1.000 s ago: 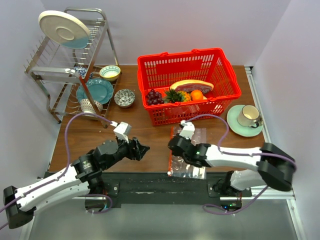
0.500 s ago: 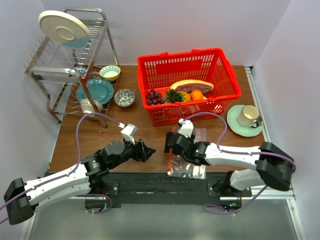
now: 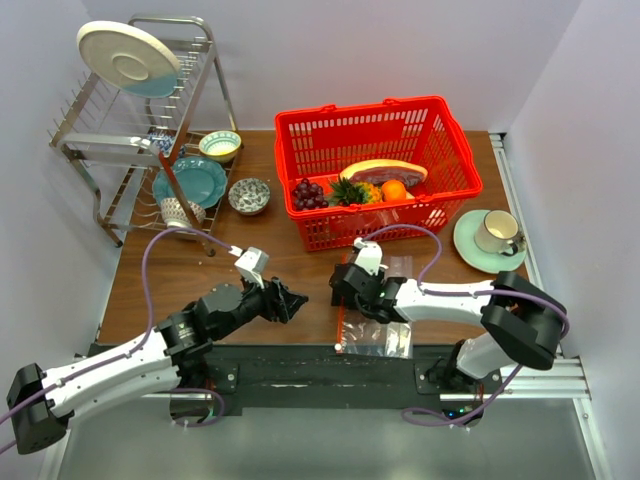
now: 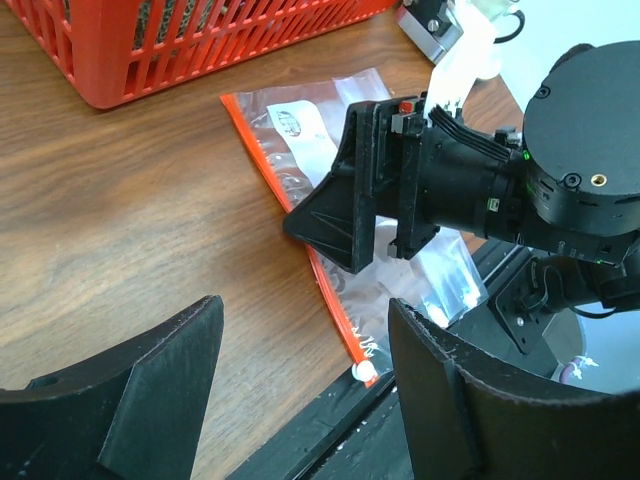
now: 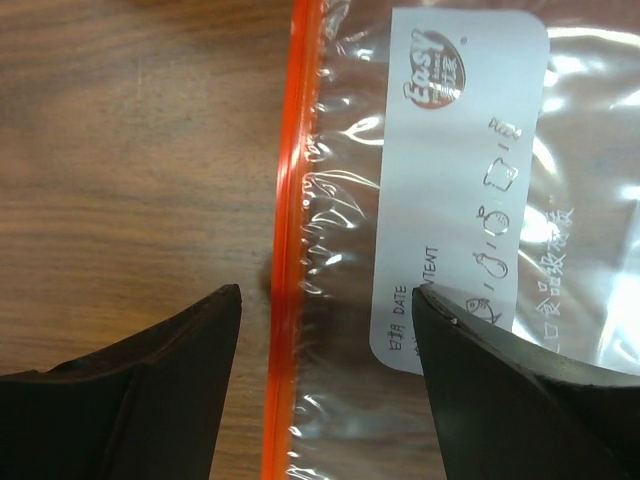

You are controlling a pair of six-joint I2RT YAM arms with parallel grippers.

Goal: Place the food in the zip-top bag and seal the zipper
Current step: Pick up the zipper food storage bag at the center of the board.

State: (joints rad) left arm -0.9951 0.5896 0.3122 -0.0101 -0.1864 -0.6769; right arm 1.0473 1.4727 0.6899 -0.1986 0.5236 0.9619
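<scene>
Right gripper (image 5: 325,293), spread and empty, straddles the red-orange zipper strip (image 5: 289,200) of the clear plastic bag (image 5: 600,210). Left gripper (image 4: 305,308), likewise gaping and empty, faces that bag's mouth.

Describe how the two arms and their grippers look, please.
The left arm and right arm have white links and black joints; a purple cable loops along each. The left gripper and right gripper have black, wedge-shaped fingers.

top: overhead | left wrist: oblique | right wrist: straight-down, close | shared: zip-top bag (image 4: 285,125)
</scene>
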